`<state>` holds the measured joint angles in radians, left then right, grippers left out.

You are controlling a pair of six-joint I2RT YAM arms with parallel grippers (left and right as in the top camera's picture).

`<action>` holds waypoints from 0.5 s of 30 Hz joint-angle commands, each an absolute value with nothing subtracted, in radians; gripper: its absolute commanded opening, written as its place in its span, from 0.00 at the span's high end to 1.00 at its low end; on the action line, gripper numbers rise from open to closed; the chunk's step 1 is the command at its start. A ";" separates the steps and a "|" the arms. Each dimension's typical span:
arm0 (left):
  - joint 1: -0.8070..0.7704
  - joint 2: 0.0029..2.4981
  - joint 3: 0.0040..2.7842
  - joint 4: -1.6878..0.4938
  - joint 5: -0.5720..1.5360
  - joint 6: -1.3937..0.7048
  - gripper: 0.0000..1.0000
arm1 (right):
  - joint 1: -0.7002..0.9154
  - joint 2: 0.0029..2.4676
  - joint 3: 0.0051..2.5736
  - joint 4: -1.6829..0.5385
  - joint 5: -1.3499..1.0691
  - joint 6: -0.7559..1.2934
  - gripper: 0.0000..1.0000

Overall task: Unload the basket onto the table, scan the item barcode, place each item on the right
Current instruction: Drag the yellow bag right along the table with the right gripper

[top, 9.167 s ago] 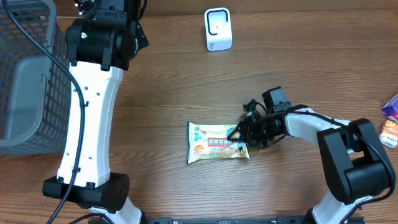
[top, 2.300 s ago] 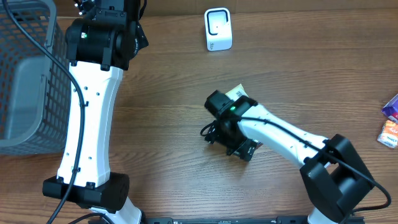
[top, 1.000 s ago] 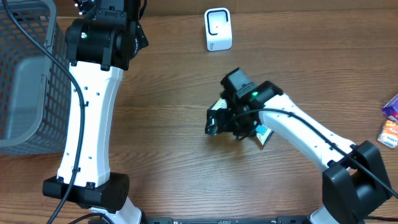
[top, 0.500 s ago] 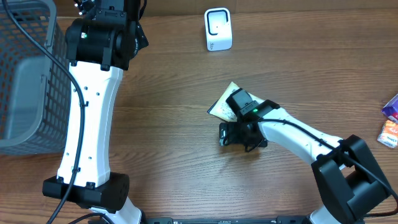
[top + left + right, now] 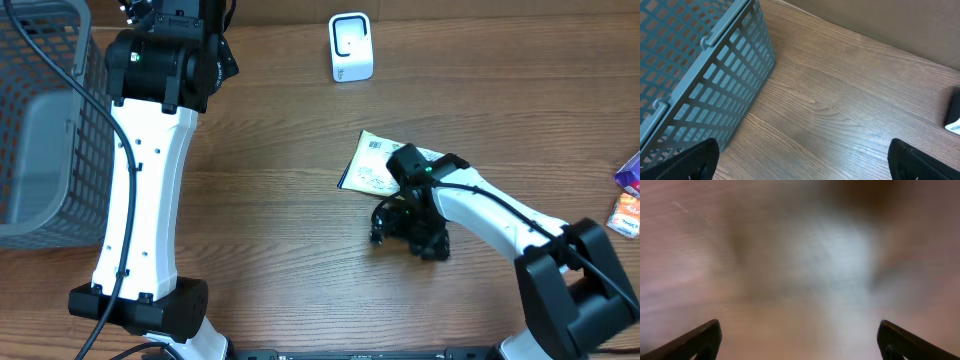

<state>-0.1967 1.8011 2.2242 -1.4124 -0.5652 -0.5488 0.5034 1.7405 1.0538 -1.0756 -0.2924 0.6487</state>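
Packet now free, barcode up; right pincer wide, apparently low alongside.

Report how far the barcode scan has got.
Done: the snack packet lies barcode-side up on the table; the right gripper is open beside it. In hand: nothing; the left gripper is open too. Left: bring the barcode to the white scanner.
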 commanded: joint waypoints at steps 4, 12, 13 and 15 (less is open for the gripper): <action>-0.202 1.811 2.233 -1.410 -0.575 -0.565 0.00 | 0.426 1.608 1.062 -1.156 -0.339 0.796 0.00; -0.202 1.811 2.233 -1.410 -0.575 -0.565 0.00 | 0.234 1.584 1.044 -1.021 -0.352 0.715 0.00; -0.202 1.811 2.233 -1.410 -0.575 -0.565 0.00 | 0.212 1.585 1.040 -0.991 -0.363 0.690 0.00; -0.202 1.811 2.233 -1.410 -0.575 -0.565 0.00 | 0.173 1.585 1.037 -0.933 -0.385 0.622 0.00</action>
